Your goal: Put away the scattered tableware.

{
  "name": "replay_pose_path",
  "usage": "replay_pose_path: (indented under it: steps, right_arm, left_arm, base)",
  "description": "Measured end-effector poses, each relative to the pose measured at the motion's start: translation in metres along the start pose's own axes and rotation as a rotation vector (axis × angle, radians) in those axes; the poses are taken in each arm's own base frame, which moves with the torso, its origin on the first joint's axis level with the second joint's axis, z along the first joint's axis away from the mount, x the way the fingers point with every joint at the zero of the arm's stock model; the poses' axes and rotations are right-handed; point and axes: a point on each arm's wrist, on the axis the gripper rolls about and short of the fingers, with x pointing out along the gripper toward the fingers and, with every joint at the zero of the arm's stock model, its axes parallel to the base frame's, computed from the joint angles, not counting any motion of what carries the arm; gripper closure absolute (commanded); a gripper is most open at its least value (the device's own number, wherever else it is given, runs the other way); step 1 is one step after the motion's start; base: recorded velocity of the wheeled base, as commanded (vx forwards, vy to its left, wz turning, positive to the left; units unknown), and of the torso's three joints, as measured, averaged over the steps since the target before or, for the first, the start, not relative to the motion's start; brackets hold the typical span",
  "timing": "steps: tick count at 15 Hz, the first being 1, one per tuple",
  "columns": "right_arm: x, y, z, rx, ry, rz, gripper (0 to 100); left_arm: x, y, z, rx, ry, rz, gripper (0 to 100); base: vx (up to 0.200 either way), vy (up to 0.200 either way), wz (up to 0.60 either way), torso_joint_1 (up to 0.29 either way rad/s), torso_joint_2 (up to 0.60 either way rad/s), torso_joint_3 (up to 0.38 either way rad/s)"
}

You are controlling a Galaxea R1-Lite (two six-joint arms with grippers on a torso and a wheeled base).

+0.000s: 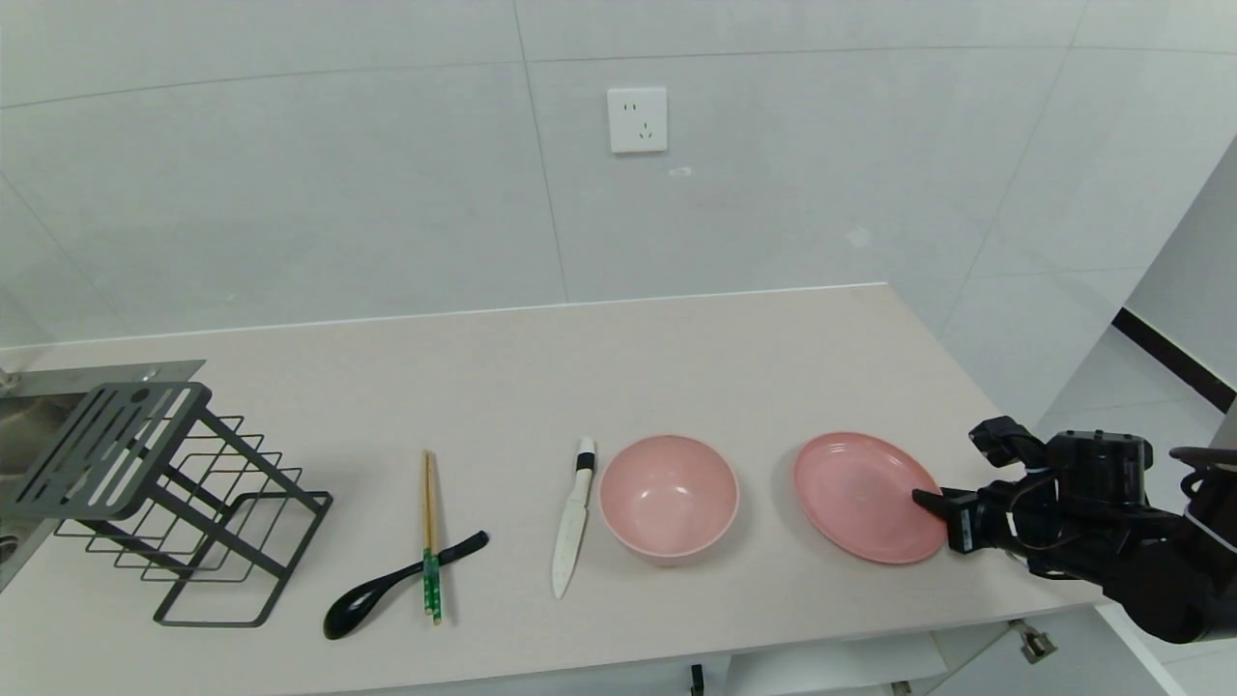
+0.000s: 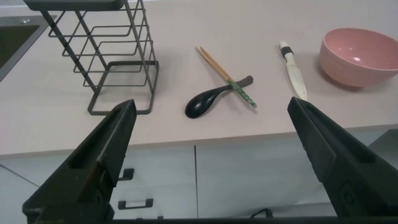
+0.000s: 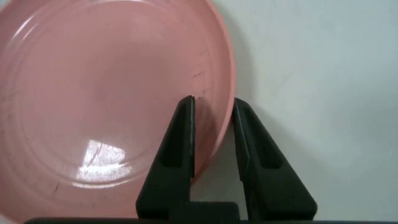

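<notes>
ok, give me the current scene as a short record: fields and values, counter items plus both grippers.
surface: light counter
rack: dark wire, upright, at the counter's left end
chopsticks: pair lying across the spoon's handle, right of the rack
spoon: black, flat on the counter
knife: white, flat, between spoon and bowl
bowl: pink, upright, empty
plate: pink, flat on the counter, right of the bowl
left gripper: open, holding nothing, in front of the counter
right gripper: at the plate's right rim
</notes>
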Motion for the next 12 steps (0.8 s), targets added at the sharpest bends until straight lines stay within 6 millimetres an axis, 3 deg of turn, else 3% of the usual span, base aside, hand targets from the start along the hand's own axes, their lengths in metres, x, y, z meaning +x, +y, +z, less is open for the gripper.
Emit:
replay_pose_path:
  steps: [6,9,12]
  right_arm:
    - [-0.004,0.004,0.003,-0.012,-0.022,0.007,100]
    - [-0.012,0.005,0.016,-0.028,-0.071,0.003,100]
    - [-0.027,0.007,0.034,-0.052,-0.147,-0.007,100]
  left_arm:
    - [0.0,0.0,0.0,0.007,0.0,-0.001,0]
    - [0.0,-0.001,0.0,0.057,-0.004,-0.043,0]
    - [-0.002,-0.002,0.019,0.083,-0.193,-0.079,0]
  base:
    - [0.0,0.0,0.0,0.0,0.0,0.0]
    - [0.0,0.0,0.0,0.0,0.0,0.0]
    - [0.0,0.0,0.0,0.0,0.0,0.0]
